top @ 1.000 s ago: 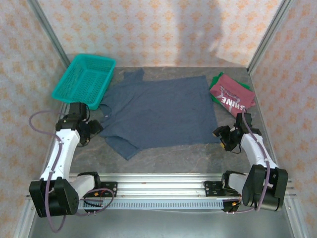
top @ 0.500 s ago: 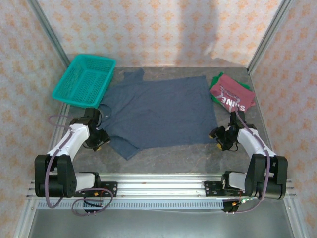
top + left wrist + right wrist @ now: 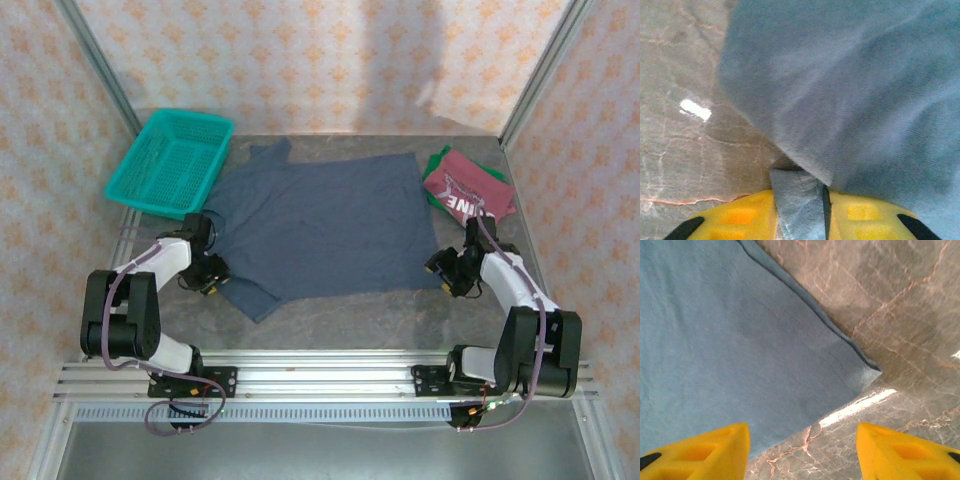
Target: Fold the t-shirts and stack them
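Left hand (image 3: 208, 278) sat low at the near left of the bench (image 3: 380, 315), on the near-left sleeve of the slate-blue t-shirt (image 3: 320, 225). In the left wrist view the left hand (image 3: 800, 210) had its yellow fingers (image 3: 740, 217) drawn close together, still closing on a fold of the blue cloth that filled the gap between them, with bare marbled bench to the left. Right hand (image 3: 450, 272) was at the near right, just by the near-right hem corner of the same shirt. In the right wrist view the right hand (image 3: 802, 440) had its fingers wide apart, nothing between them, and the hem corner of the shirt (image 3: 740, 340) lay flat on the bench ahead. The blue shirt lay spread flat across the middle of the bench, collar to the left, hem to the right. Far right, a folded dark red t-shirt (image 3: 468, 190) with white lettering lay on top of a green t-shirt (image 3: 438, 157), right beside the right hand. Far left stood a teal basket (image 3: 170, 160), its near corner just beside the blue shirt's collar end.
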